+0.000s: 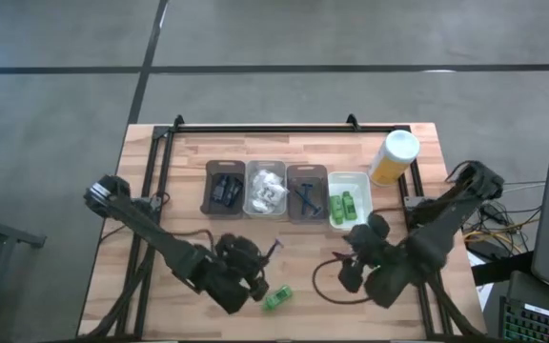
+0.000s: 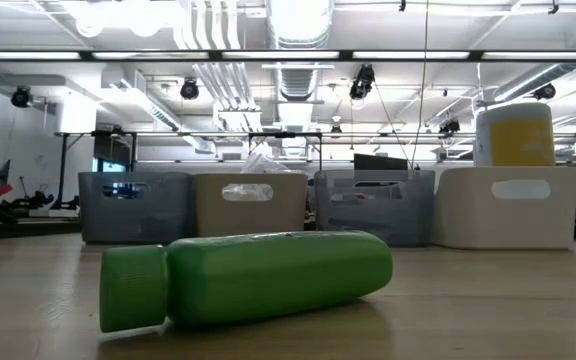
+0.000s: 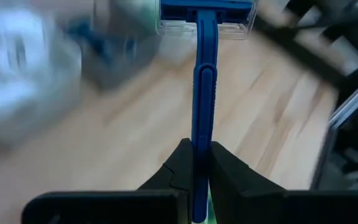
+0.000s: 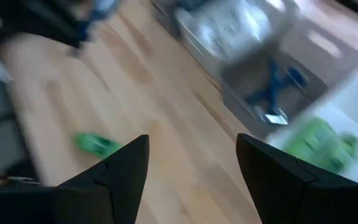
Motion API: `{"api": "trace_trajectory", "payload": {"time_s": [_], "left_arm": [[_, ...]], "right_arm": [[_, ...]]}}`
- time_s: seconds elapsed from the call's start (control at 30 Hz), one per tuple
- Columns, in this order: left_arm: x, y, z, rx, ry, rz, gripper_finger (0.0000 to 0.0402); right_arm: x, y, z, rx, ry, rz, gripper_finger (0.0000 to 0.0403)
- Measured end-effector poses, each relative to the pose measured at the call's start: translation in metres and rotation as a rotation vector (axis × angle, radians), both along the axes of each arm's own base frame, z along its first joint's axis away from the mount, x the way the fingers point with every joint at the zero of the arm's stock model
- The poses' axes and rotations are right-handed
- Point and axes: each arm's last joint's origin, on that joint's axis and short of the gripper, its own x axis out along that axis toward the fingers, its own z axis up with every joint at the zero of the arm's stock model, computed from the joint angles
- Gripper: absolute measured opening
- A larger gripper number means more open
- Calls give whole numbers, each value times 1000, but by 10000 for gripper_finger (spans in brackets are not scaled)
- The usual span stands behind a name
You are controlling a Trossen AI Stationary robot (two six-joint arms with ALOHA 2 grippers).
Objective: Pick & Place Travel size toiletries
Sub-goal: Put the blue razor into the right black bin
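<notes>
My left gripper [image 1: 253, 260] [image 3: 202, 151] is over the near middle of the table, shut on a dark blue razor [image 3: 204, 81]. The razor's head [image 1: 274, 248] points toward the far trays. A small green tube [image 1: 276, 298] [image 2: 248, 278] [image 4: 96, 143] lies on its side on the wood near the table's front edge, just right of the left gripper. My right gripper [image 1: 355, 259] [image 4: 191, 149] hangs open over the near right part of the table and touches nothing. My left gripper pinches the razor's handle [image 3: 202, 134] near its tail end between its two fingers [image 3: 225, 163]. The handle runs along the fingers and sticks out ahead of them. The head with its clear cover [image 3: 206, 18] is at the free end, lifted clear of the table.
Four small trays stand in a row at the far middle: a dark one with black pieces [image 1: 225, 188], a clear one with white packets [image 1: 265, 188], a grey one with razors [image 1: 306, 193] [image 4: 272, 84], and a white one with green tubes [image 1: 348, 203]. A yellow bottle [image 1: 394, 157] stands at their right.
</notes>
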Motion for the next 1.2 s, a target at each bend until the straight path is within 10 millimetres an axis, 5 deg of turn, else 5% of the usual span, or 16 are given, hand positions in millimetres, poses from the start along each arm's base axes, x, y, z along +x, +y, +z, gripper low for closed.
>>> {"api": "trace_trajectory", "payload": {"time_s": [0.27,0.6,0.9,1.2], "left_arm": [[13,43,54,203,-202,-125,30],[20,113,93,229,-304,-421,28],[21,168,108,265,-410,-674,28],[21,193,112,290,-468,-765,28]], "right_arm": [[-3,-6,45,12,-302,100,257],[27,-34,55,-114,-359,79,287],[47,-57,68,-268,-404,103,299],[60,-80,73,-352,-406,68,276]]}}
